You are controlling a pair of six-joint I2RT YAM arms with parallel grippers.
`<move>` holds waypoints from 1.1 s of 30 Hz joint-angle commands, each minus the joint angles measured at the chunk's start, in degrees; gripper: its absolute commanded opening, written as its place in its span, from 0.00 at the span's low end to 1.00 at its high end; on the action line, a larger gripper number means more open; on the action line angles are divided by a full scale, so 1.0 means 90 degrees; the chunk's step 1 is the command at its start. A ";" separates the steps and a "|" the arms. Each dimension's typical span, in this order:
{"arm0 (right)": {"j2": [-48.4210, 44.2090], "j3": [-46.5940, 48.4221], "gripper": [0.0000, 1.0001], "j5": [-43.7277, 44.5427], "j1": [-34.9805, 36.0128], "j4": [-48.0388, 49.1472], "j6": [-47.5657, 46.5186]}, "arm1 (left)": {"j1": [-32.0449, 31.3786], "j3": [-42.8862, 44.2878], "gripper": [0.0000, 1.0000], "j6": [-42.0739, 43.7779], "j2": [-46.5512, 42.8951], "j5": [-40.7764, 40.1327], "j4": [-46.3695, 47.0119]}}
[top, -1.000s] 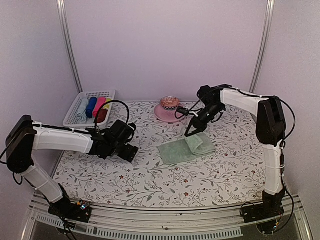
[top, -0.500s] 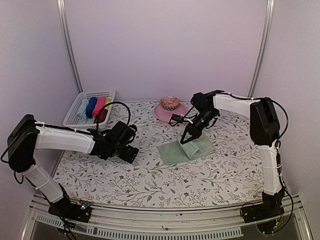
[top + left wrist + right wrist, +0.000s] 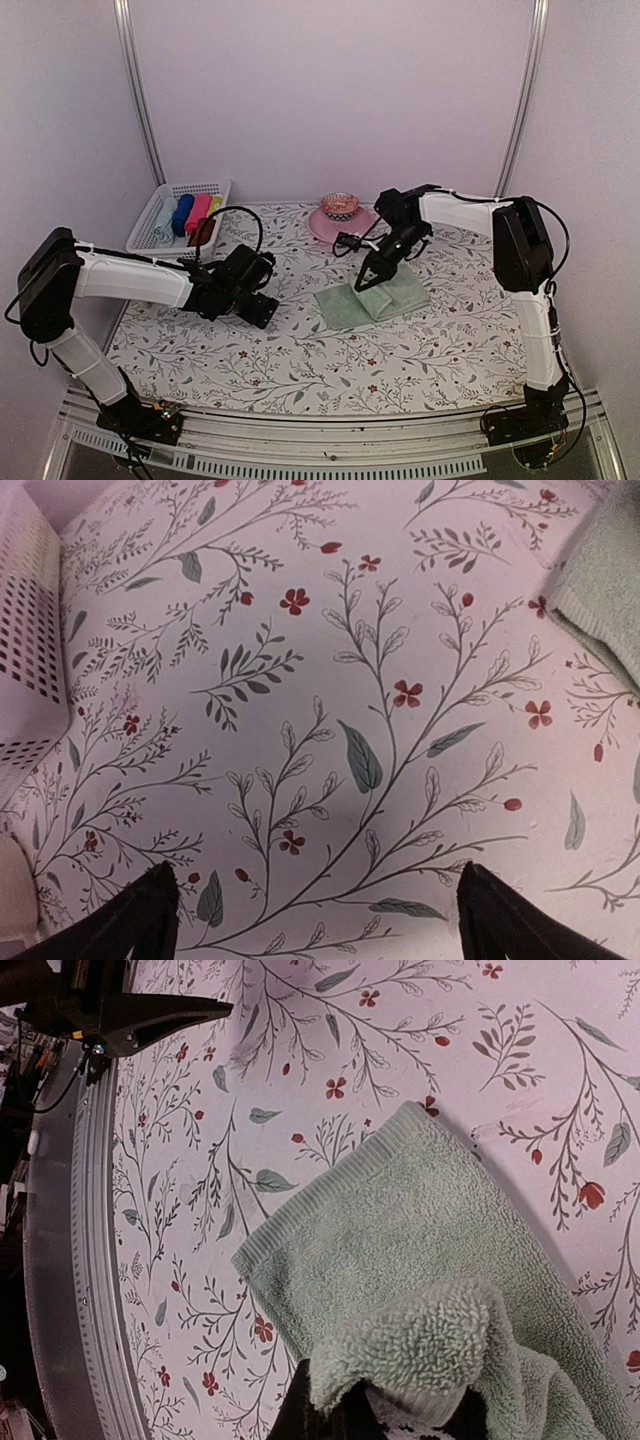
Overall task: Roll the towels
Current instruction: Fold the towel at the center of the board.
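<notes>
The pale sage green towel (image 3: 375,298) lies on the floral table cover at centre right, partly folded over itself. My right gripper (image 3: 362,283) is shut on a raised fold of it; in the right wrist view the terry fold (image 3: 440,1345) bulges over the dark fingers (image 3: 310,1415). My left gripper (image 3: 262,308) is open and empty, low over the cover left of the towel; its fingertips (image 3: 150,920) stand wide apart, and the towel's corner (image 3: 605,570) shows at upper right. A dark red-brown roll (image 3: 204,232) lies in the basket.
A white basket (image 3: 150,225) at the back left holds several rolled cloths and also shows in the left wrist view (image 3: 25,630). A pink plate with a small bowl (image 3: 340,215) stands behind the towel. The left arm (image 3: 130,1010) shows in the right wrist view.
My right gripper has moved left and nearer with the towel's fold, drawing it over the flat part. The left arm has barely moved.
</notes>
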 commanded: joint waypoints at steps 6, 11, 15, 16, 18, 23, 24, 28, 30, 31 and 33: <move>0.0340 0.0463 0.04 -0.0180 0.0231 0.0060 0.0078 | -0.0101 0.0035 0.97 -0.0020 0.0077 0.0059 0.0108; 0.0381 0.0496 0.05 -0.0190 0.0298 0.0125 0.0118 | -0.0102 0.0033 0.97 -0.0022 0.0077 0.0074 0.0104; 0.0383 0.0502 0.08 -0.0146 0.0342 0.0112 0.0160 | -0.0116 0.0033 0.97 -0.0023 0.0097 0.0084 0.0108; 0.0383 0.0506 0.11 -0.0130 0.0351 0.0103 0.0153 | -0.0118 0.0033 0.97 -0.0030 0.0097 0.0086 0.0099; 0.0383 0.0497 0.18 -0.0113 0.0352 0.0088 0.0146 | -0.0114 0.0040 0.97 -0.0030 0.0106 0.0093 0.0111; 0.0383 0.0486 0.31 -0.0069 0.0353 0.0171 0.0131 | -0.0124 0.0060 0.97 -0.0032 0.0145 0.0123 0.0126; 0.0383 0.0498 0.32 -0.0064 0.0352 0.0184 0.0131 | -0.0126 0.0067 0.97 -0.0038 0.0154 0.0126 0.0132; 0.0314 0.0506 0.36 -0.0344 0.0347 0.0150 0.0036 | -0.0165 0.0117 0.97 -0.0052 0.0173 0.0135 0.0127; 0.0256 0.0504 0.38 -0.0504 0.0342 0.0141 -0.0053 | -0.0183 0.0160 0.97 -0.0056 0.0175 0.0134 0.0119; 0.0227 0.0514 0.39 -0.0520 0.0345 0.0147 -0.0054 | -0.0194 0.0184 0.97 -0.0075 0.0175 0.0154 0.0135; 0.0164 0.0515 0.39 -0.0472 0.0321 0.0167 -0.0069 | -0.0219 0.0248 0.97 -0.0081 0.0168 0.0278 0.0184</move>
